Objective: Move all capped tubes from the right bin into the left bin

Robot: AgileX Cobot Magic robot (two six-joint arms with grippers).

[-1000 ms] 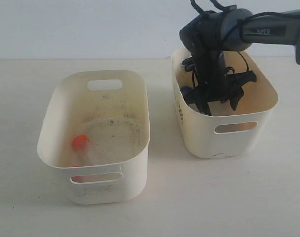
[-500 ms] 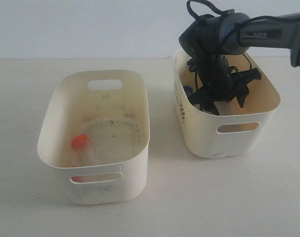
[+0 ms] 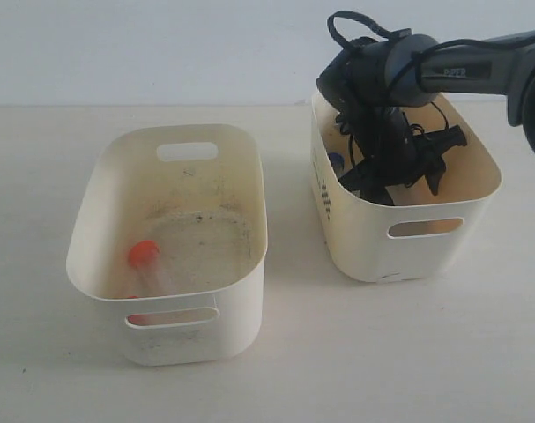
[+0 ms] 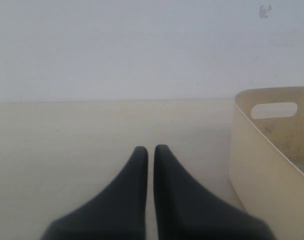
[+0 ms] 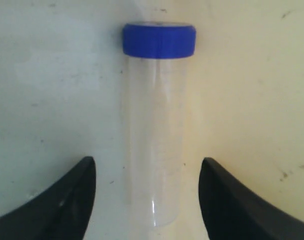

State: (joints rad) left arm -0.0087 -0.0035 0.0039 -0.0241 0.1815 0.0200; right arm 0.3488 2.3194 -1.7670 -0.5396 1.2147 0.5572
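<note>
The right bin holds my right gripper, which reaches down inside it. In the right wrist view a clear capped tube with a blue cap lies on the bin floor. The open right gripper straddles the tube's lower end, with a gap on each side of it. A patch of blue shows beside the arm. In the left bin lies an orange-capped tube. My left gripper is shut and empty, well above the table beside the left bin.
The two bins stand side by side on a pale table, with a gap between them. The right arm comes in from the upper right with looped cables over the right bin. A white wall runs behind.
The right wrist and gripper have shifted slightly right inside the right bin, jaws staying open. The bin itself has edged a little right. The left bin and its tube are unchanged.
</note>
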